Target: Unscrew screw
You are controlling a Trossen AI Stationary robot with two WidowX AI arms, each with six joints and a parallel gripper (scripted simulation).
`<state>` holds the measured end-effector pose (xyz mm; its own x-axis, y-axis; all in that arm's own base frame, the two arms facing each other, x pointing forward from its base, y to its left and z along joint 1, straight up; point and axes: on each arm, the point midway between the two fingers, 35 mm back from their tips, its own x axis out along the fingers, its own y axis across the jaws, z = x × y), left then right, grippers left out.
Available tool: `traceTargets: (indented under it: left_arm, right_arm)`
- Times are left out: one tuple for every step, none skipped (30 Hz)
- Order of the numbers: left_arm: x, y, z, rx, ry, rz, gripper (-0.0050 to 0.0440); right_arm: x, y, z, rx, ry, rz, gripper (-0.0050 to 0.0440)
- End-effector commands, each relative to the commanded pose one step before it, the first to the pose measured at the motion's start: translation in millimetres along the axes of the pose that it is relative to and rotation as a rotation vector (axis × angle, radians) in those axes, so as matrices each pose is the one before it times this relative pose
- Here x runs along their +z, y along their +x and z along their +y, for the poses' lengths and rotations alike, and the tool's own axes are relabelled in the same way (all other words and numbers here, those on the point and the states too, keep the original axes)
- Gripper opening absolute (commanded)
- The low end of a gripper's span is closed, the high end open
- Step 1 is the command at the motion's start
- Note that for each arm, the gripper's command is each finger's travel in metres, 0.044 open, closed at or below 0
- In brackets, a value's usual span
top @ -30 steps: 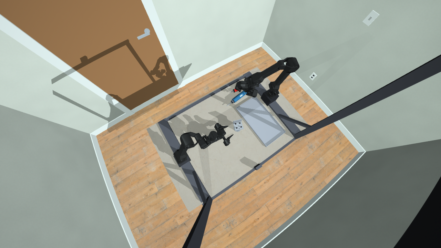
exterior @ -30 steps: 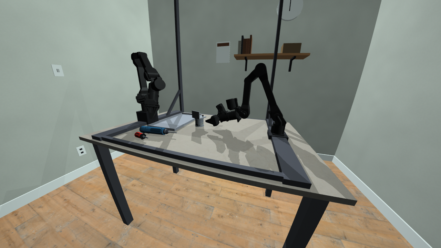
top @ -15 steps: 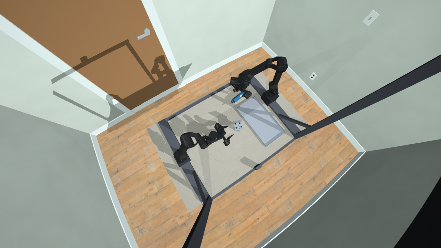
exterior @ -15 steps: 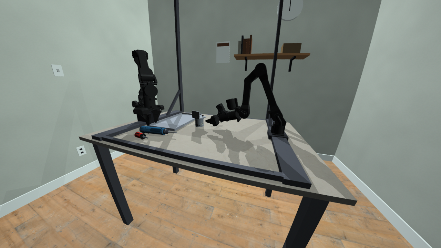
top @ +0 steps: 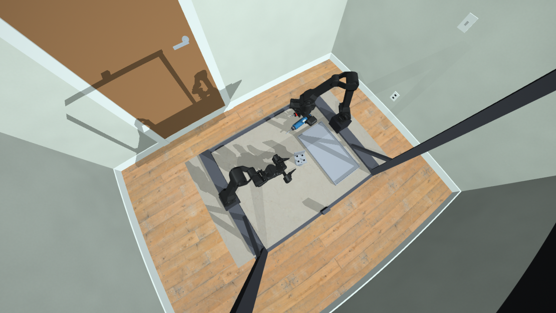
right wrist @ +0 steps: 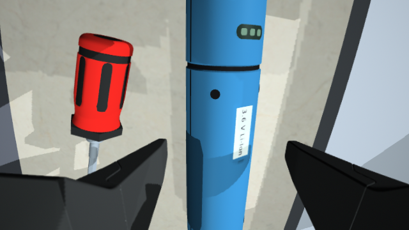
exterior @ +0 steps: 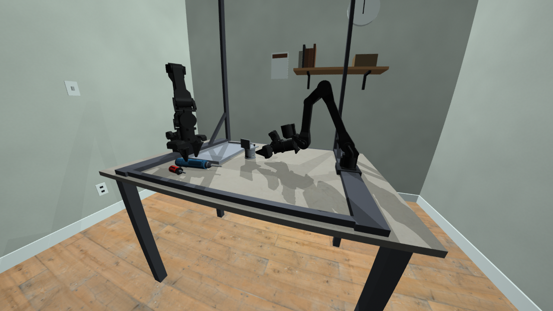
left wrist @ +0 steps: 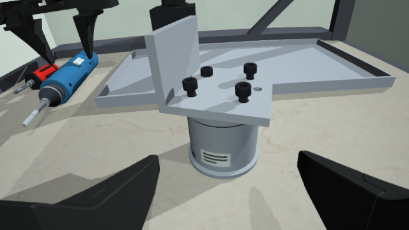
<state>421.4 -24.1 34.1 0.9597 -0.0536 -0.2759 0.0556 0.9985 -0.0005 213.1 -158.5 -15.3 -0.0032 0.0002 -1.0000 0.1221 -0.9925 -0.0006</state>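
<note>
Barrel between open fingers, one low screw waiting

Nearest risk: if the right gripper (top: 302, 112) (exterior: 192, 157) (left wrist: 71, 61) (right wrist: 227, 148) closes off-centre, the round electric screwdriver (top: 299, 123) (exterior: 193, 163) (left wrist: 71, 75) (right wrist: 223, 80) could roll or sit crooked in the grasp. The red screwdriver (top: 296, 114) (exterior: 175, 169) (left wrist: 45, 74) (right wrist: 102, 80) lies just beside it, where a finger might knock it.

Farther off, the loose-standing joint module (exterior: 250, 153) (left wrist: 223, 137) could spin or tip under the bit unless braced. The low screw (top: 303, 155) (left wrist: 206, 71) sits close to the upright of the bracket (top: 300, 158) (exterior: 245, 144) (left wrist: 217, 105); a tilted barrel might catch there, or the bit land on a raised screw.

The right gripper is well open and grasps nothing; its fingers stand either side of the barrel, contact unclear. Farther away, the left gripper (top: 292, 164) (exterior: 258, 153) (left wrist: 227, 160) is wide open, facing the module without touching it.
</note>
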Motion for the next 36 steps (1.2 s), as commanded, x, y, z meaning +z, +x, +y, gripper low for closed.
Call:
traceTargets:
  left_arm:
    - [6.39, 12.07, 0.12, -0.00341, 0.00245, -0.01695, 0.0385]
    - [0.06, 2.98, 0.01, 0.00000, -0.00001, -0.00021, 0.0385]
    - [0.06, 2.98, 0.01, 0.00000, 0.00000, -0.00021, 0.0385]
    - [0.06, 3.04, 0.01, 0.00000, 0.00000, -0.00021, 0.0385]
    - [0.06, 2.97, 0.01, 0.00000, 0.00000, -0.00021, 0.0385]
    - [0.06, 2.95, 0.01, 0.00000, 0.00000, -0.00021, 0.0385]
    - [0.06, 2.96, 0.01, 0.00000, 0.00000, -0.00021, 0.0385]
    - [0.06, 2.97, 0.01, 0.00000, 0.00000, -0.00021, 0.0385]
    - [0.07, 2.98, 0.01, 0.00000, 0.00000, -0.00021, 0.0385]
    - [0.07, 2.98, 0.01, 0.00000, 0.00000, -0.00021, 0.0385]
    - [0.07, 3.00, 0.01, 0.00000, 0.00000, -0.00021, 0.0385]
    - [0.07, 2.96, 0.01, 0.00000, 0.00000, -0.00021, 0.0385]
    - [0.07, 2.97, 0.01, 0.00000, 0.00000, -0.00021, 0.0385]
    - [0.00, 0.00, 0.00, 0.00000, 0.00000, 0.00000, 0.0385]
    - [0.00, 0.00, 0.00, 0.00000, 0.00000, 0.00000, 0.0385]
    - [0.07, 2.97, 0.01, 0.00000, 0.00000, -0.00021, 0.0385]
    - [-0.63, 3.19, 0.01, 0.00000, 0.00000, 0.00119, 0.0385]
    - [0.07, 2.98, 0.01, 0.00000, 0.00000, -0.00021, 0.0385]
    - [0.06, 2.32, 0.01, 0.00000, 0.00000, -0.00017, 0.0385]
    - [-0.03, 1.74, 0.01, 0.00000, 0.00000, 0.00001, 0.0385]
    - [0.04, 1.50, 0.00, 0.00000, 0.00000, -0.00011, 0.0385]
    - [0.03, 1.47, 0.00, 0.00000, 0.00000, -0.00011, 0.0385]
    - [-0.01, 1.50, 0.00, 0.00000, 0.00000, -0.00002, 0.0385]
    - [0.04, 1.49, 0.00, 0.00000, 0.00000, -0.00011, 0.0385]
    - [0.04, 1.49, 0.00, 0.00000, 0.00000, -0.00011, 0.0385]
    - [-0.01, 0.83, 0.00, 0.00000, 0.00000, 0.00000, 0.0385]
    - [0.00, 0.00, 0.00, 0.00000, 0.00000, 0.00000, 0.0385]
    - [0.00, 0.00, 0.00, 0.00000, 0.00000, 0.00000, 0.0361]
    - [0.00, 0.00, 0.00, 0.00000, 0.00000, 0.00000, 0.0345]
    - [0.50, -0.03, 0.00, 0.00000, 0.00000, -0.00139, 0.0345]
    - [0.00, 0.00, 0.00, 0.00000, 0.00000, 0.00000, 0.0345]
    - [0.00, 0.00, 0.00, 0.00000, 0.00000, 0.00000, 0.0345]
    - [3.61, -2.40, -0.09, 0.00209, -0.00149, -0.00649, 0.0325]
    - [0.00, 0.00, 0.00, 0.00000, 0.00000, 0.00000, 0.0325]
    - [0.00, 0.00, 0.00, 0.00000, 0.00000, 0.00000, 0.0325]
    - [0.00, 0.00, 0.00, 0.00000, 0.00000, 0.00000, 0.0305]
  right_arm:
    - [-0.91, 9.73, -0.89, -0.00150, 0.00018, 0.00460, 0.0305]
    - [0.03, 2.94, -0.01, -0.00003, 0.00000, -0.00003, 0.0305]
    - [0.03, 2.94, -0.01, -0.00003, 0.00000, -0.00003, 0.0305]
    - [0.02, 2.19, -0.01, -0.00002, 0.00000, -0.00002, 0.0305]
    - [0.01, 1.68, -0.01, -0.00002, 0.00000, -0.00002, 0.0305]
    - [0.01, 1.52, -0.01, -0.00001, 0.00000, -0.00001, 0.0305]
    - [0.01, 1.48, -0.01, -0.00001, 0.00000, -0.00001, 0.0305]
    - [0.01, 1.47, -0.01, -0.00001, 0.00000, -0.00001, 0.0305]
    - [0.01, 1.47, -0.01, -0.00001, 0.00000, -0.00001, 0.0305]
    - [0.01, 1.47, -0.01, -0.00001, 0.00000, -0.00001, 0.0305]
    - [0.01, 0.48, 0.00, 0.00000, 0.00000, 0.00000, 0.0305]
    - [0.00, 0.15, 0.00, 0.00000, 0.00000, 0.00000, 0.0305]
    - [0.00, 0.05, 0.00, 0.00000, 0.00000, 0.00000, 0.0305]
    - [0.00, 0.00, 0.00, 0.00000, 0.00000, 0.00000, 0.0305]
    - [0.00, 0.00, 0.00, 0.00000, 0.00000, 0.00000, 0.0305]
    - [-2.36, -1.86, 2.23, 0.00665, -0.00002, 0.00701, 0.0305]
    - [-0.38, -0.63, 0.36, 0.00186, -0.00001, 0.00196, 0.0281]
    - [-0.05, -0.11, 0.04, 0.00031, 0.00000, 0.00033, 0.0265]
    - [0.07, 0.00, -0.07, -0.00032, 0.00000, -0.00034, 0.0265]
    - [-0.55, -1.93, 1.50, 0.00650, -0.00025, 0.00318, 0.0245]
    - [0.00, 0.00, 0.00, 0.00000, 0.00000, 0.00000, 0.0245]
    - [0.00, 0.00, 0.00, 0.00000, 0.00000, 0.00000, 0.0245]
    - [0.00, 0.00, 0.00, 0.00000, 0.00000, 0.00000, 0.0225]
    - [0.00, 0.00, 0.00, 0.00000, 0.00000, 0.00000, 0.0225]
    - [0.00, 0.00, 0.00, 0.00000, 0.00000, 0.00000, 0.0225]
    - [0.00, 0.00, 0.00, 0.00000, 0.00000, 0.00000, 0.0205]
    - [0.00, 0.00, 0.00, 0.00000, 0.00000, 0.00000, 0.0205]
    - [0.00, 0.00, 0.00, 0.00000, 0.00000, 0.00000, 0.0205]
    - [0.00, 0.00, 0.00, 0.00000, 0.00000, 0.00000, 0.0198]
    - [0.00, 0.00, 0.00, 0.00000, 0.00000, 0.00000, 0.0192]
    - [0.00, 0.00, 0.00, 0.00000, 0.00000, 0.00000, 0.0192]
    - [0.00, 0.00, 0.00, 0.00000, 0.00000, 0.00000, 0.0192]
    - [0.00, 0.00, 0.00, 0.00000, 0.00000, 0.00000, 0.0185]
    - [0.00, 0.00, 0.00, 0.00000, 0.00000, 0.00000, 0.0178]
    - [0.00, 0.00, 0.00, 0.00000, 0.00000, 0.00000, 0.0172]
    - [0.00, 0.00, 0.00, 0.00000, 0.00000, 0.00000, 0.0165]
